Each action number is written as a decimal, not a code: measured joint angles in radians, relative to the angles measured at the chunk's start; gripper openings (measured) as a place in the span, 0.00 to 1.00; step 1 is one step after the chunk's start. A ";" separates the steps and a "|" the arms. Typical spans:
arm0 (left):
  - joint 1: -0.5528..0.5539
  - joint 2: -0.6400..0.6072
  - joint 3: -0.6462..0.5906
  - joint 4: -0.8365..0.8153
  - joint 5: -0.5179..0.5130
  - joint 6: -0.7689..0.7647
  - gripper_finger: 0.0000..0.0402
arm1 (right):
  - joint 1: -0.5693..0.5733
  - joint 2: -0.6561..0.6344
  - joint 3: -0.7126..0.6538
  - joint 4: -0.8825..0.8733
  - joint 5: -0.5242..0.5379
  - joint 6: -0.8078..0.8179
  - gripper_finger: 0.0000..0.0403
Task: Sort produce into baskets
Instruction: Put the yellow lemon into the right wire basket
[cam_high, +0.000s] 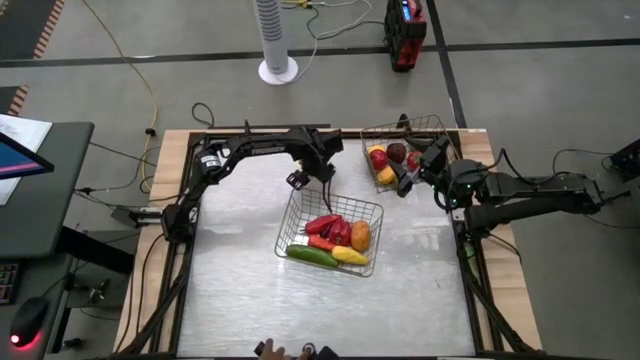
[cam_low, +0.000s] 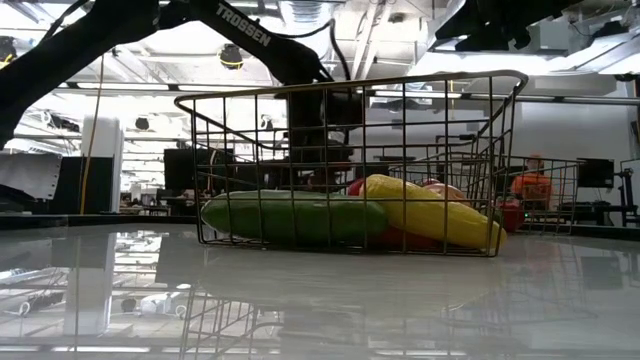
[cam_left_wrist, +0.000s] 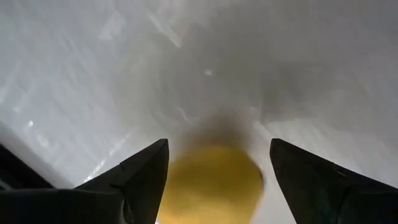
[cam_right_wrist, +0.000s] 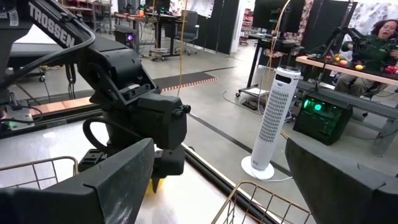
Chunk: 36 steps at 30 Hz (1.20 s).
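- Near the back of the bench (cam_high: 240, 290), the left hand (cam_high: 297, 180) hangs just behind the nearer basket (cam_high: 371, 212); its wrist view shows both fingers (cam_left_wrist: 134, 180) spread, with a blurred yellow piece (cam_left_wrist: 214, 183) between them, and whether they touch it is hard to tell.
- This basket sits mid-bench and holds a green cucumber (cam_high: 312, 256), yellow corn (cam_high: 349, 256), red peppers (cam_high: 330, 229) and an orange round piece (cam_high: 360, 236).
- In the low view the cucumber (cam_low: 290, 217) and corn (cam_low: 435, 212) lie along the basket's front wire wall (cam_low: 350, 160).
- The second basket (cam_high: 432, 124) stands at the back right corner, holding red, dark-purple and yellow pieces (cam_high: 390, 160).
- The right hand (cam_high: 408, 182) hovers at that basket's front edge, fingers (cam_right_wrist: 81, 186) apart and grasping nothing.
- A white tower fan (cam_right_wrist: 272, 121) stands on the floor beyond the bench.
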<state>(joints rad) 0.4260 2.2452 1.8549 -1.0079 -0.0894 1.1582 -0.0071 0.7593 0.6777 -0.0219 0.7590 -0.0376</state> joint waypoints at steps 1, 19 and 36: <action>0.002 0.000 0.000 -0.008 -0.006 -0.011 0.67 | 0.000 0.000 0.000 0.000 0.000 0.000 0.96; 0.089 -0.002 0.000 0.004 -0.066 -0.101 0.66 | 0.000 0.000 0.000 0.000 0.000 0.003 0.96; 0.088 -0.003 0.000 0.032 0.018 -0.091 0.46 | 0.000 0.000 0.000 0.000 0.000 0.002 0.96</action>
<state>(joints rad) 0.5138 2.2417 1.8553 -0.9761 -0.0711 1.0671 -0.0071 0.7593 0.6777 -0.0219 0.7593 -0.0357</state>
